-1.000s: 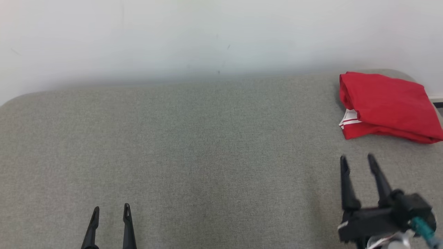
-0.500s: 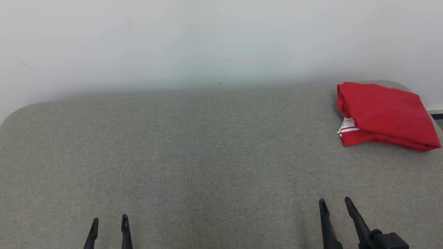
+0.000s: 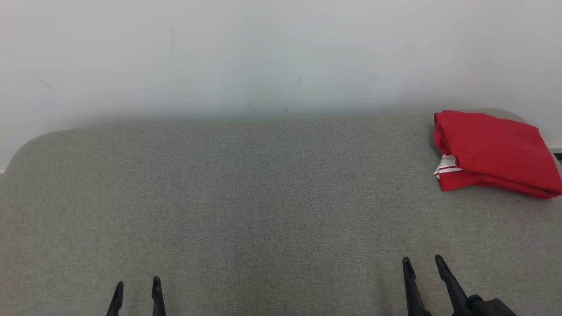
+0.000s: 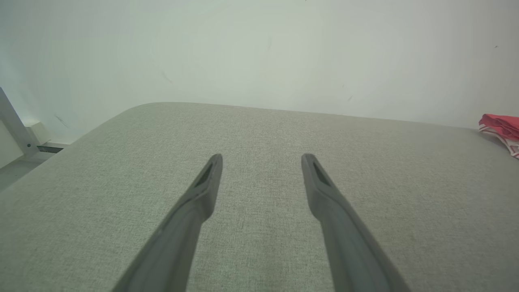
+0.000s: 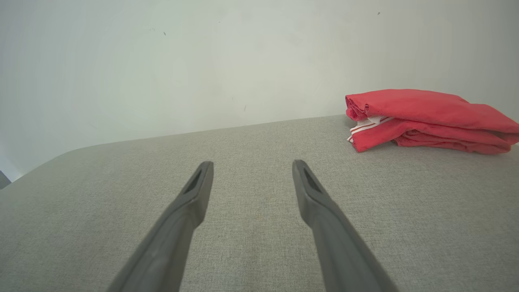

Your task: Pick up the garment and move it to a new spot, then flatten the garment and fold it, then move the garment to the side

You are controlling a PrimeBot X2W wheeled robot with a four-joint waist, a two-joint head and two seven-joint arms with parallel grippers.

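Observation:
A red garment (image 3: 494, 151) with a white striped trim lies folded at the far right corner of the grey fabric surface (image 3: 263, 206). The right wrist view has the garment (image 5: 425, 119) ahead to the right, and its edge (image 4: 500, 126) peeks in at the right side of the left wrist view. My right gripper (image 3: 422, 262) is open near the front right, well short of the garment, nothing between its fingers. Open and empty too, my left gripper (image 3: 137, 284) sits at the front left, far from the garment.
A pale wall (image 3: 263, 57) rises directly behind the surface. The surface's rounded left corner (image 3: 26, 145) and right edge near the garment mark its limits. A metal frame part (image 4: 16, 129) stands off the left side.
My right gripper has drawn back from near the garment toward the front edge. The head camera has tilted, shifting the whole scene down and slightly right. The garment lies as before.

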